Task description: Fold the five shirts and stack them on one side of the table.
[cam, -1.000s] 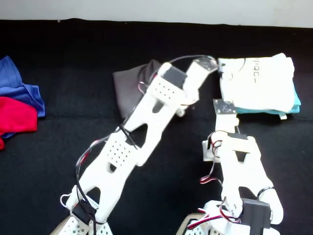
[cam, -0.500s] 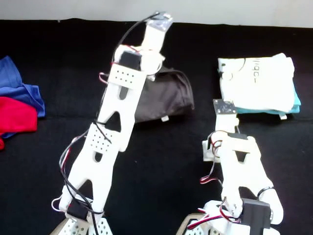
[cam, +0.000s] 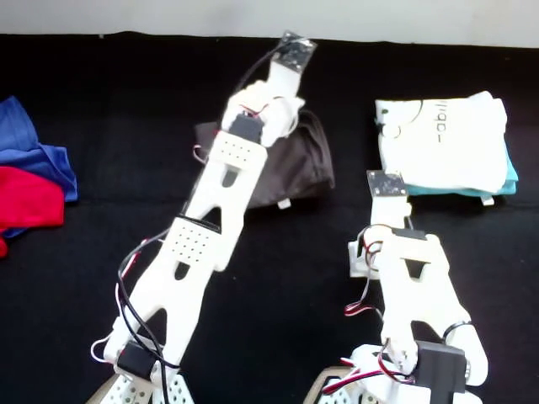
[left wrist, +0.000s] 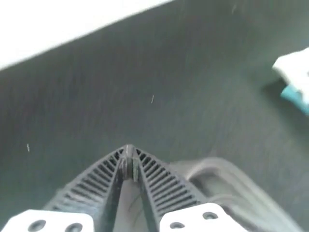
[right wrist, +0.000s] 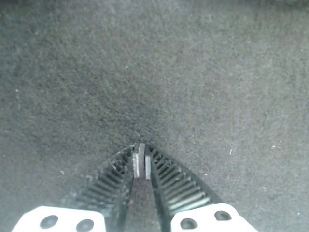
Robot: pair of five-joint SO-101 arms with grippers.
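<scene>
High view: a dark grey shirt (cam: 299,164) is being shown loosely folded on the black table (cam: 101,93), a little above the middle of the frame. It is being partly covered by the left arm (cam: 195,244), which is being held stretched from the lower left toward the top centre. At the upper right a white shirt (cam: 442,139) is being carried, folded, on top of a teal shirt (cam: 509,178) (a thin teal edge is showing along its right and lower sides). At the left edge a blue shirt (cam: 25,143) and a red shirt (cam: 29,202) are being left crumpled, touching one another, well apart from the white shirt. The right arm (cam: 429,303) is being kept at the lower right, just below the white shirt.

In the left wrist view the left gripper (left wrist: 129,157) is being held closed, its ribbed fingers (left wrist: 159,183) meeting at the tips with no cloth between them; the dark grey shirt is lying beneath it at the lower right of the frame. In the right wrist view the right gripper (right wrist: 141,157) is being held pressed together too, empty, above the black table.
</scene>
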